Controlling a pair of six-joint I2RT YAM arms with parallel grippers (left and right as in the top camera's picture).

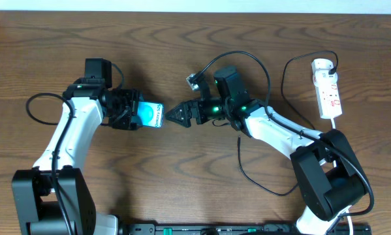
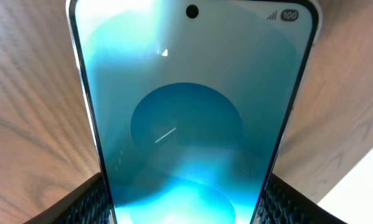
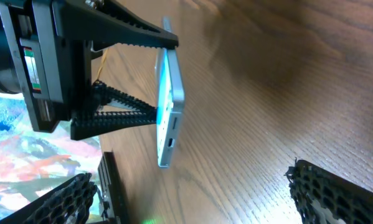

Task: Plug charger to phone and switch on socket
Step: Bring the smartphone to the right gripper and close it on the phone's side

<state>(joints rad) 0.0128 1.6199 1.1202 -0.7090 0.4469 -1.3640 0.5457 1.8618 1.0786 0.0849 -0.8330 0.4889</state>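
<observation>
Wood-grain table [image 1: 182,189], left arm [image 1: 71,130] and right arm [image 1: 280,134] both reach toward the middle, noses facing each other.

Overhead only: the socket [image 1: 328,88] lies at the far right edge of the table, long axis running front to back, round white plug at its far end, red marks along the top. It is well apart from the phone [image 1: 153,116]. The charger [image 1: 284,81] is the thin black cable curving off the socket's far end, just left of the strip. Can't trace where its free tip ends up; neither wrist view shows it.

The phone sits mid-table in the left gripper [image 1: 140,116], blue screen up, free short end pointing at the right gripper [image 1: 175,115], which is close by but apart from it.

Left wrist only: the screen [image 2: 192,124] fills the frame, punch-hole camera at top, "100" in the status corner. The black ribbed pads [image 2: 80,205] press on both long edges, so the phone is pinched across its width.

Right wrist only: the phone is edge-on [image 3: 169,106], with the port slot [image 3: 170,143] visible in the end that faces this camera. The left gripper's fingers [image 3: 111,37] clamp it from the far side. The right gripper's own fingers [image 3: 61,199] are spread wide at the lower corners, with nothing but bare wood between them.
</observation>
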